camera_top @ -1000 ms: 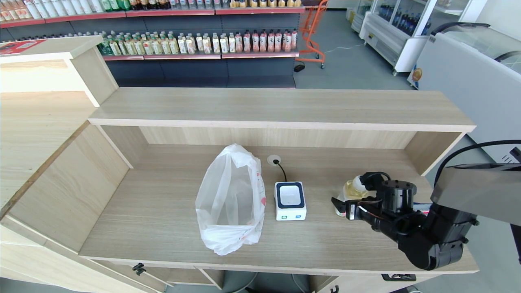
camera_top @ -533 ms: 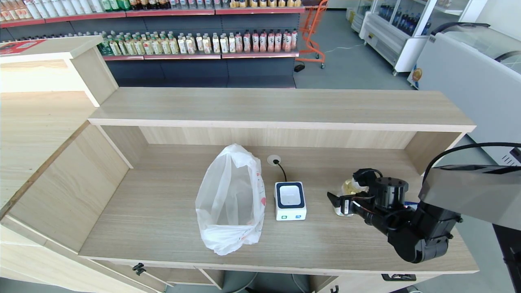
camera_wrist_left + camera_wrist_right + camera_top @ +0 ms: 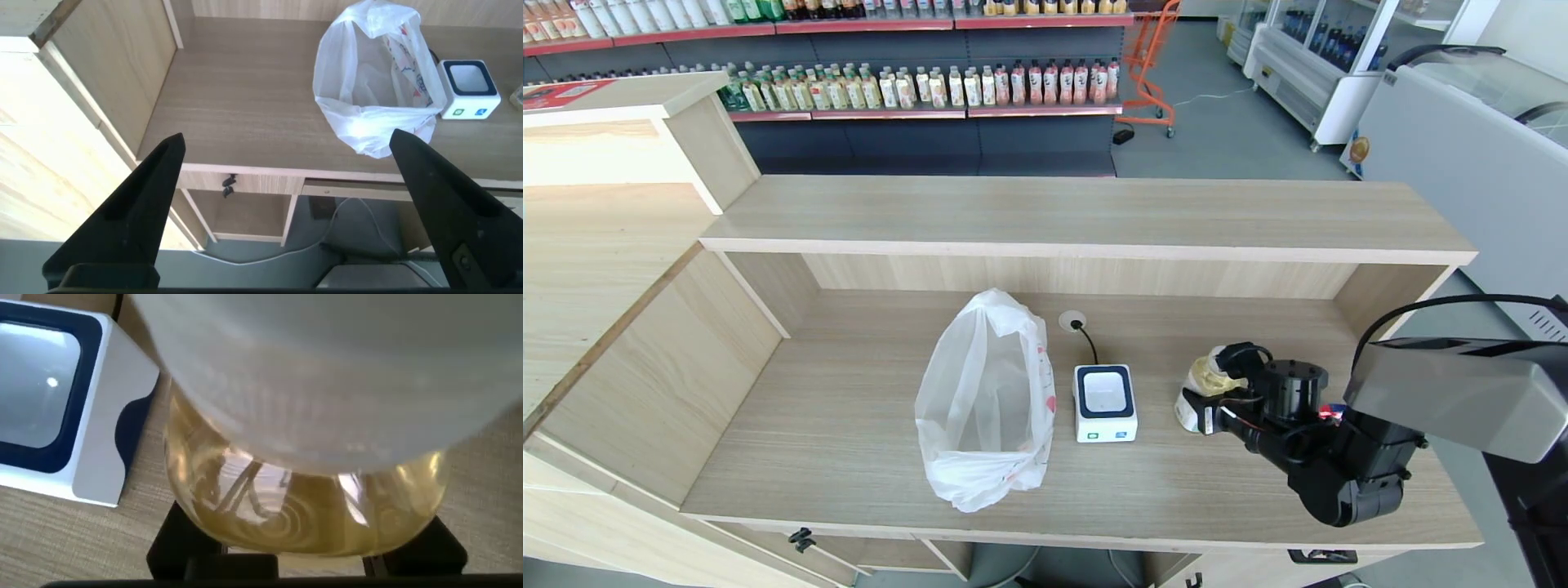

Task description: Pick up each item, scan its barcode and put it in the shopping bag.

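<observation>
yellow bottle (image 3: 1205, 380) just beside scanner (image 3: 1104, 402)

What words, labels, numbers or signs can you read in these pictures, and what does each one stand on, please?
No text here can be read.
On the shopping bag: red print on its side, too small.
On the scanner: small blue marks on its front, too small.
On the bottle: a white label, blurred.
On the red sign: too small.
On the shelf bottles: labels too small.
</observation>
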Robot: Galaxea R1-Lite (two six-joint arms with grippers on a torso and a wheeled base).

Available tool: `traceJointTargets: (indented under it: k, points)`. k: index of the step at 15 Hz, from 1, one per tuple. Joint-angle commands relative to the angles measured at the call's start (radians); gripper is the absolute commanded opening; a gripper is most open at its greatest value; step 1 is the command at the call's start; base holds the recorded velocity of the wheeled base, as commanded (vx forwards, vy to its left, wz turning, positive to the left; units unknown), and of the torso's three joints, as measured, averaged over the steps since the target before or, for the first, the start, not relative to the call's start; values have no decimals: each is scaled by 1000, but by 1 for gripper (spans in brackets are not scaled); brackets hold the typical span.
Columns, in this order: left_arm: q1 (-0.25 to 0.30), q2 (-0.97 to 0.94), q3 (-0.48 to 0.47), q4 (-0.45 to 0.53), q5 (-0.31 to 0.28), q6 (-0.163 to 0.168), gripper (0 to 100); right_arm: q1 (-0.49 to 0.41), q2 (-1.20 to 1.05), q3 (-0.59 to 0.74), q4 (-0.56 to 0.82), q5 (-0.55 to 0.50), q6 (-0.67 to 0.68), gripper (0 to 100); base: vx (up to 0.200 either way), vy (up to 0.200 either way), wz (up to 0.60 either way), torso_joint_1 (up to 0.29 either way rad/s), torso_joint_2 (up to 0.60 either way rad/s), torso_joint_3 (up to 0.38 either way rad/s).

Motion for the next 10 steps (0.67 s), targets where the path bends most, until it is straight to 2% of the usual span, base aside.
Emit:
traceJointTargets:
  k: [1,5,7,10]
  points:
    - [0,0,0,0,0,0,100,-2,19,-51,0,-1,-17,0,0,0,0,0,0,0]
    - [0,0,0,0,0,0,100,-7,19,-126,72,2,-129,0,0,0,0,0,0,0]
    - [0,0,0,0,0,0,100,-3,-2,-120,76,10,-128,0,0,0,0,0,0,0]
    - [0,0,0,0,0,-1,100,1,-148,-97,135,51,-49,0,0,0,0,0,0,0]
